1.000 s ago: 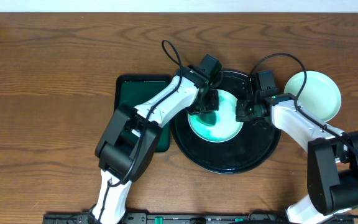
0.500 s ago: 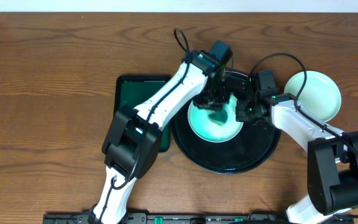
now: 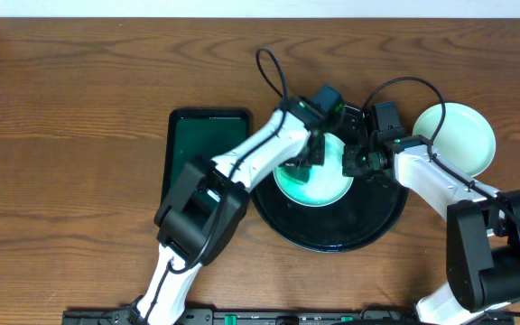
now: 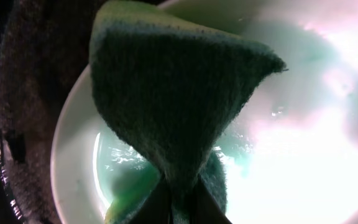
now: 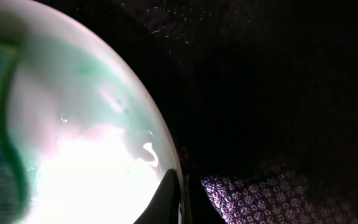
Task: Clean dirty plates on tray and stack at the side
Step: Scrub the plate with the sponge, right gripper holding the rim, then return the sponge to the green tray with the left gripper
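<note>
Swung left arm (image 3: 260, 149) slightly right and back over the last second, still partly over green tray (image 3: 206, 149) and dragging sponge (image 4: 173, 99) to and fro on plate (image 3: 319, 188). Kept right arm (image 3: 431, 176) put. Gripping sponge with left jaws, clamped tight on its fold, pad face down on wet, green-smeared plate. Pinching plate's right rim with right jaws, closed narrow, as a steady. Found plate left of middle of tray (image 3: 332, 236), mid-bench, slightly toward right edge. Second plate (image 3: 459, 135) on bench (image 3: 61, 135) just beside tray's right rim, toward far-right corner. Can't see a third. Looks mid-scrub, going by smears left. To do it well: press sponge evenly and work overlapping circles over whole face, including left edge and rim. Steer clear of right jaws. Hold rim pinch firm so plate can't spin or skate in tray. Go easy when pushing toward pinched side, could lever plate loose. Check for green streaks before lifting off.
</note>
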